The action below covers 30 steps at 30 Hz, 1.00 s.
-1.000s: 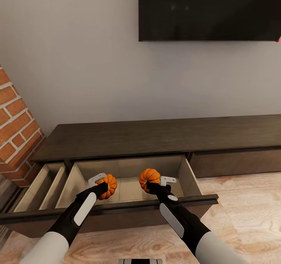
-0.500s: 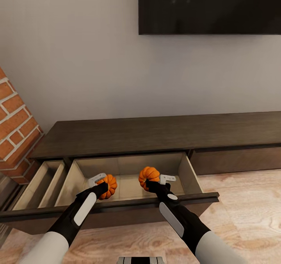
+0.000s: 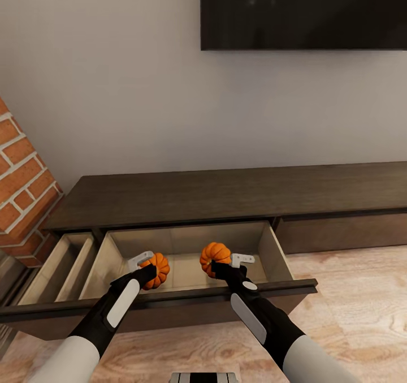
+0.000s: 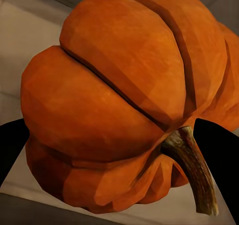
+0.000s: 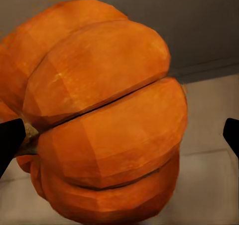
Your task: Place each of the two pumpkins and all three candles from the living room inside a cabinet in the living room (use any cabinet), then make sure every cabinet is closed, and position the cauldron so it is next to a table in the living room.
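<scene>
Left hand [image 3: 148, 265] grasps one pumpkin [image 3: 157, 270], stem [image 4: 191, 160] pointing sideways; right hand [image 3: 225, 264] is open around the other pumpkin [image 3: 215, 255], both above the open drawer [image 3: 275, 258] of the cabinet [image 3: 226, 193].

Nothing to read here: no words, labels, brand marks, numbers or signs on any surface in these views.
</scene>
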### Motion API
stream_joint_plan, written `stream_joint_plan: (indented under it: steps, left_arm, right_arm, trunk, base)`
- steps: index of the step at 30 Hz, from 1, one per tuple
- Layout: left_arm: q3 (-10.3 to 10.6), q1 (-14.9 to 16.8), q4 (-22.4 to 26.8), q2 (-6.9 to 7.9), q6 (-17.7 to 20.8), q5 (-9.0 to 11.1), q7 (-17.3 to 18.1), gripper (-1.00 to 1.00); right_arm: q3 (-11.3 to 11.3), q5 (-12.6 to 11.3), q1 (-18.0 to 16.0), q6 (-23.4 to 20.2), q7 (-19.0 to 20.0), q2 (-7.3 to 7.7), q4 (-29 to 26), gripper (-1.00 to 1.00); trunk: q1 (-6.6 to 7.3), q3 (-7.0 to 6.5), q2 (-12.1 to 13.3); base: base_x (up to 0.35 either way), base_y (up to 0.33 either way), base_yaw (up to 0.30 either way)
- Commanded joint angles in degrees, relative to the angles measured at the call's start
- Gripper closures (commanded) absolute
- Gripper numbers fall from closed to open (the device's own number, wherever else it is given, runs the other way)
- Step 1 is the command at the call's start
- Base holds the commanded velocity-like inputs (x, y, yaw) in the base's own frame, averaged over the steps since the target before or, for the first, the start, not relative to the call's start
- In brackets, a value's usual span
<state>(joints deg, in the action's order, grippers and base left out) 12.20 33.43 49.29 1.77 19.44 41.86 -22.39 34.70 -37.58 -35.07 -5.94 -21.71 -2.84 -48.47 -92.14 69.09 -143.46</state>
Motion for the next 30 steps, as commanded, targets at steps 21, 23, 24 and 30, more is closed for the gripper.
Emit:
stream_joint_plan:
  steps: [21,23,24,30]
  left_arm:
    - [0.17,0.04,0.67,0.16,0.16,0.57,-0.51,-1.00]
    - [0.02,0.05,0.70,0.16,0.28,0.70,-0.44,-1.00]
    - [-0.08,0.05,0.71,0.16,0.38,0.77,-0.42,-1.00]
    - [-0.31,0.06,0.64,0.17,1.40,1.31,-0.46,-1.00]
  right_arm:
    - [0.20,-0.74,0.00,-0.21,-0.44,0.02,1.19,-1.00]
    - [0.20,-0.74,0.00,-0.21,-0.44,0.02,1.19,-1.00]
    - [0.20,-0.74,0.00,-0.21,-0.44,0.02,1.19,-1.00]
    - [0.13,-0.74,0.00,-0.52,-0.44,0.02,1.19,-1.00]
  trunk:
    - [0.05,-0.38,0.01]
    - [0.11,-0.83,0.04]
    - [0.13,-1.05,0.05]
    - [0.29,-2.38,0.13]
  base:
    - [0.000,0.000,0.000]
    - [0.000,0.000,0.000]
    - [0.000,0.000,0.000]
    - [0.000,0.000,0.000]
